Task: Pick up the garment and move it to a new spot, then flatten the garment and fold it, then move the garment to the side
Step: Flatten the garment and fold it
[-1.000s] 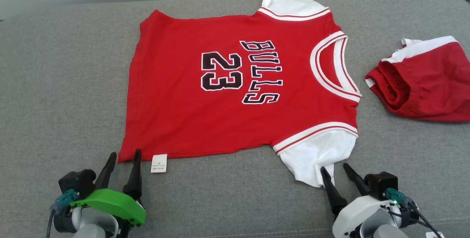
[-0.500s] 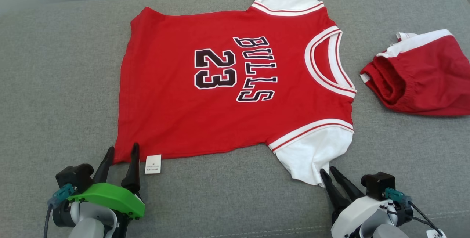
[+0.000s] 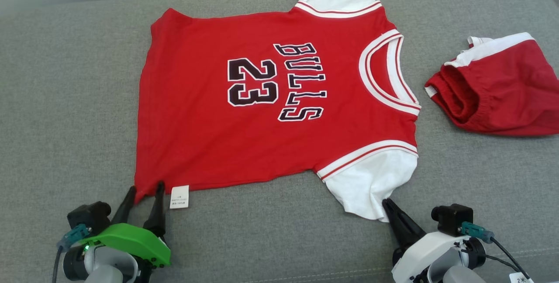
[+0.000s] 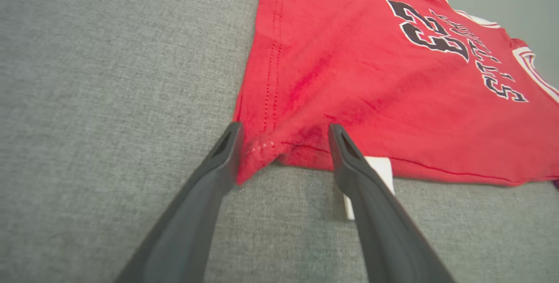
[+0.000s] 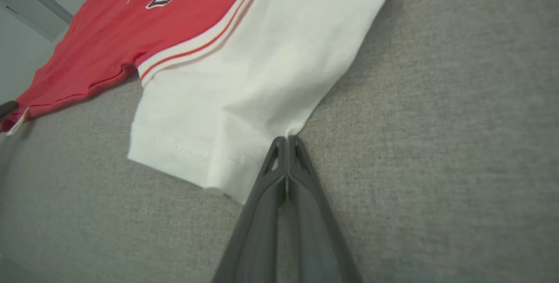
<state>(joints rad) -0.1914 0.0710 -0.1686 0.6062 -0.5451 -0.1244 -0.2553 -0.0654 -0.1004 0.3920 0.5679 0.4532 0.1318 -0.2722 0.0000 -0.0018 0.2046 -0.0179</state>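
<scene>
**Pinching the sleeve, straddling the hem**

Faces a red knit jersey [image 3: 218, 143] with white sleeves, striped trim and black "BULLS 23" lettering. Has it spread flat and front-up across the middle of a grey woven fabric cushion [image 3: 65, 99], with the collar toward the robot's right. Clamps the right gripper [image 3: 385, 203] on the lower edge of the near white sleeve [image 5: 244, 77], with the long dark fingers [image 5: 262, 213] pressed together and the cloth creasing toward their tips. Holds the left gripper [image 3: 146, 188] spread wide around the near hem corner. Sets one finger against the side hem and the other over the bottom edge, just beside a small white rectangular care label [image 3: 179, 196]. Grips nothing there, with the corner slightly bunched between the fingers. Also takes in crumpled red shorts with a white band [image 3: 502, 95], lying apart from the collar, farther right on the same cushion.
</scene>
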